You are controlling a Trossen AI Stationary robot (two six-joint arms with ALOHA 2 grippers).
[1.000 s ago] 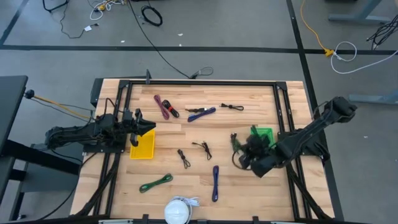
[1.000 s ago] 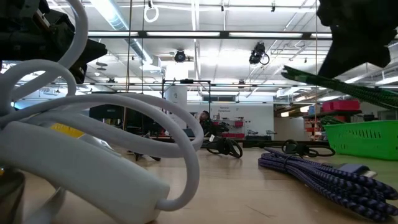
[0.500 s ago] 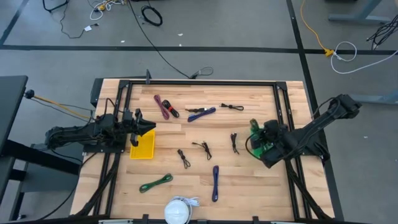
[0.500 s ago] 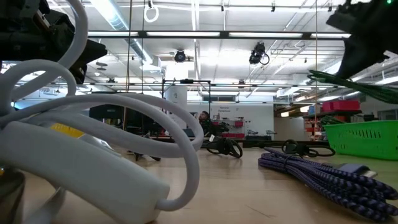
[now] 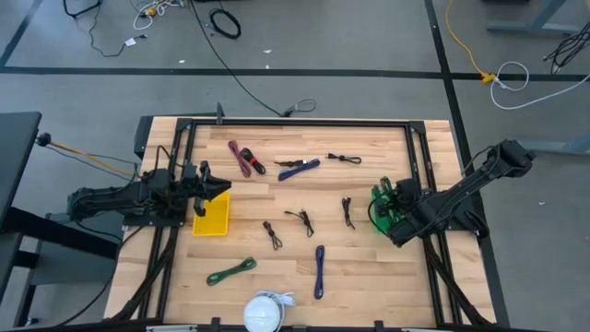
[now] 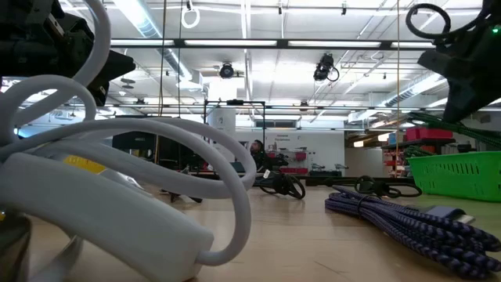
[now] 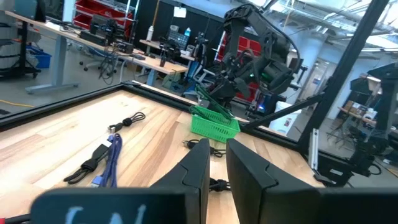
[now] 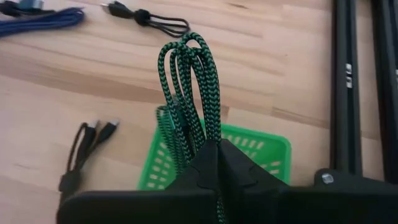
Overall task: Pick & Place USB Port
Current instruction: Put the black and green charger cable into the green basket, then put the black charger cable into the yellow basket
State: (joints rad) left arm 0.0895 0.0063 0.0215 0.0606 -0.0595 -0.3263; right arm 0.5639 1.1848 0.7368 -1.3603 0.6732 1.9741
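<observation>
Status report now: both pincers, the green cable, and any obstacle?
Right pincer shut on green braided cable, above green basket. Left pincer idle over yellow bin, fingers nearly together, empty. Nothing blocking the drop.

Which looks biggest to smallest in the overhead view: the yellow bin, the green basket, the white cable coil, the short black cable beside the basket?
1. yellow bin
2. white cable coil, close to the bin
3. green basket, unsure: the arm hides much of it
4. short black cable

Bare wood lies open at the table's [image 5: 369, 277] lower right, while scattered black cables [image 5: 299, 219] clutter mid-frame beside the green basket [image 5: 387, 205].
</observation>
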